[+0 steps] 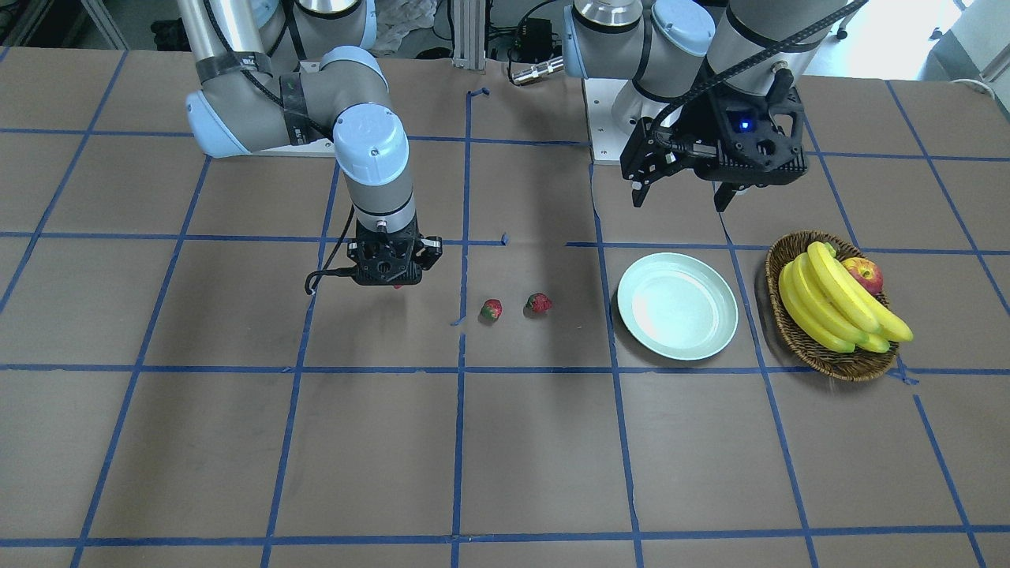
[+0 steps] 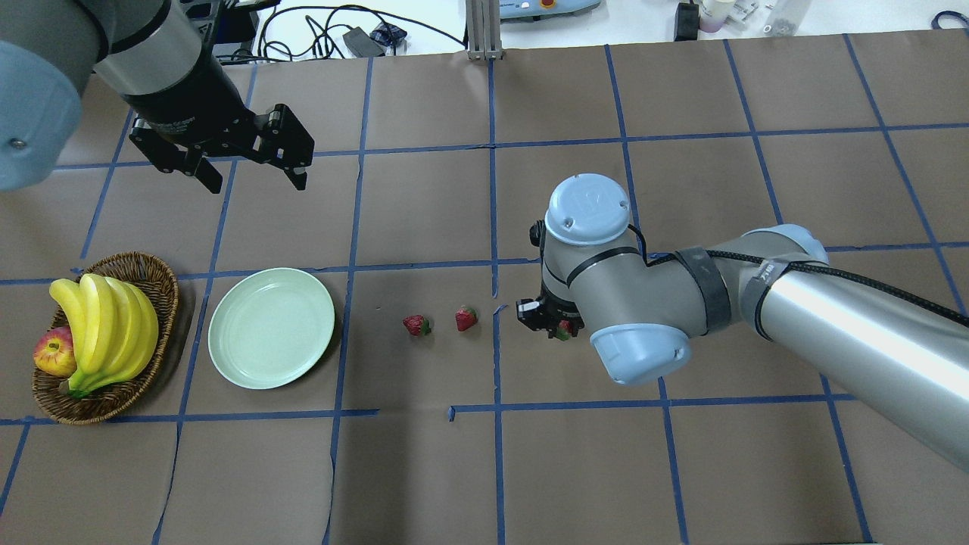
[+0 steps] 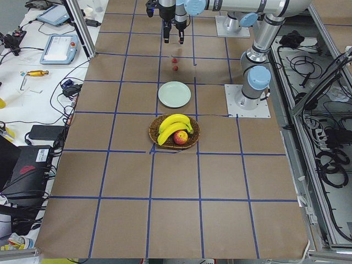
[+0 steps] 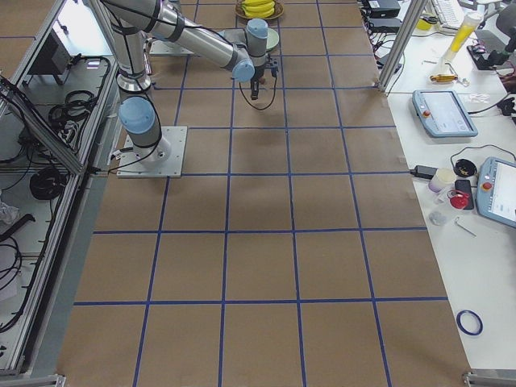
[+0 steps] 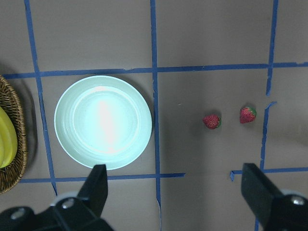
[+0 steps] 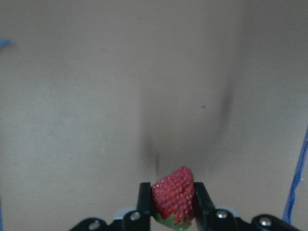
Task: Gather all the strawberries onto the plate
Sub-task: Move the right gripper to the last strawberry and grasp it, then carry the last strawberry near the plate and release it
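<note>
Slip risk first, then collision.

Front view: shows right gripper (image 1: 394, 278) low over table (image 1: 505, 457), well apart from plate (image 1: 677, 308), with two loose strawberries (image 1: 491, 309) (image 1: 540, 303) lying between. Long carry ahead, so could drop the held strawberry (image 1: 397, 285) short of the plate, or clip a loose one if carried too low. Left gripper (image 1: 680, 201) up behind the plate, spread wide, nothing in it. Could block a right-arm reach to the plate.

Overhead view: same line-up of plate, loose strawberries, right gripper. Mostly hidden there under right arm (image 2: 643, 295), only a sliver of red and green showing. Plate bare, just beside basket (image 2: 168, 303) of bananas (image 2: 106, 325) and apple (image 2: 54, 354). Could land by the basket if let go too far over.

Right wrist view: fingers (image 6: 144, 202) closed on the held strawberry's sides, tip pointing away, green cap toward the palm. Small, tapered, bumpy. Could squirt out of so narrow a pinch under a jerk. Judging by the shadow, raised a little off the table; cannot say for sure.

Left wrist view: looks straight down on the plate, pale mint, glossy, shallow-rimmed. Could bounce or roll out over that low rim if dropped from height. Loose strawberries red with green caps, near each other but not touching, well clear of the plate.
</note>
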Robot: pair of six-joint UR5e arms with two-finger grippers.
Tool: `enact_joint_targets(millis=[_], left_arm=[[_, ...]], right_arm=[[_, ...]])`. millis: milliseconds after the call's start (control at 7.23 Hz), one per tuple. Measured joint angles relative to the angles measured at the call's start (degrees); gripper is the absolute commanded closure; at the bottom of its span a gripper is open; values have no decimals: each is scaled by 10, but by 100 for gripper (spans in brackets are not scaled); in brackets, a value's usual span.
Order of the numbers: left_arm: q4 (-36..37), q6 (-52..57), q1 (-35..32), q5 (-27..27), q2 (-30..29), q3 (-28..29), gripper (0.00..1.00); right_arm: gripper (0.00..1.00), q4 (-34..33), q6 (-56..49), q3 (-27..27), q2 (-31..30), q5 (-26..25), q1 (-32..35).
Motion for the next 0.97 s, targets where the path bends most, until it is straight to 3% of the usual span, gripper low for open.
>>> enact_joint_targets(millis=[277,553,968], left_arm=[[0,0,0,0,0,0,0],[0,0,0,0,2,0,0],[0,0,0,-1,2,0,0]], right_arm=[[94,-8,93,-101,64,48,42],[94,-16,167,-207,158,51,93],[86,-35,208,-248,203,64,144]])
